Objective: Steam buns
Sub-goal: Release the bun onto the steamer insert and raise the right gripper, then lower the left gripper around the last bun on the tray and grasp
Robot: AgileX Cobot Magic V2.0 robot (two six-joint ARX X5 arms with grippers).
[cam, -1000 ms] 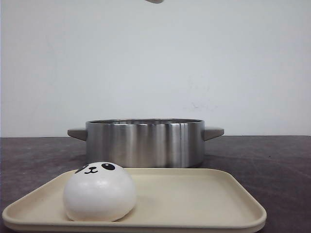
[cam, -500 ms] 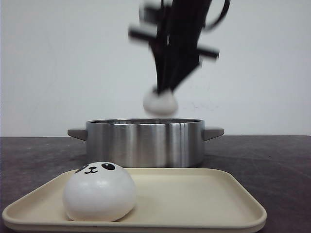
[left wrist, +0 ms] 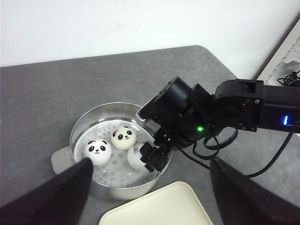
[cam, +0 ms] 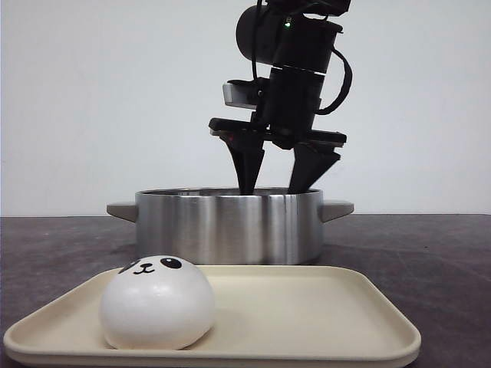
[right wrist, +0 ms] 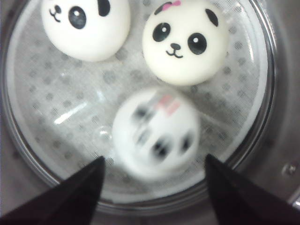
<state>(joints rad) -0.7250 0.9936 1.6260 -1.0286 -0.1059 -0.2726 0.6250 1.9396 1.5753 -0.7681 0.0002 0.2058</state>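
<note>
Dark tabletop, white wall behind. Three buns [right wrist: 157, 131] sit in the steel pot [cam: 229, 226] at centre; the fourth [cam: 156, 303] waits on the tray [cam: 307, 322], lower left. Right gripper [cam: 278, 188] hangs spread and empty over the pot; left gripper [left wrist: 150, 187] spread too. Judged next: fetch the tray bun.

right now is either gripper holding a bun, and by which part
Nothing is held. The right gripper is open over the pot, a blurred bun loose between its fingers; the left gripper is open, empty.

- A steel pot [cam: 229, 226] with two side handles stands on the dark grey table [cam: 430, 261], a perforated steamer plate [right wrist: 70, 112] inside it.
- A cream tray [cam: 307, 322] lies just in front of the pot.
- A white wall [cam: 92, 100] rises behind the pot.
</note>
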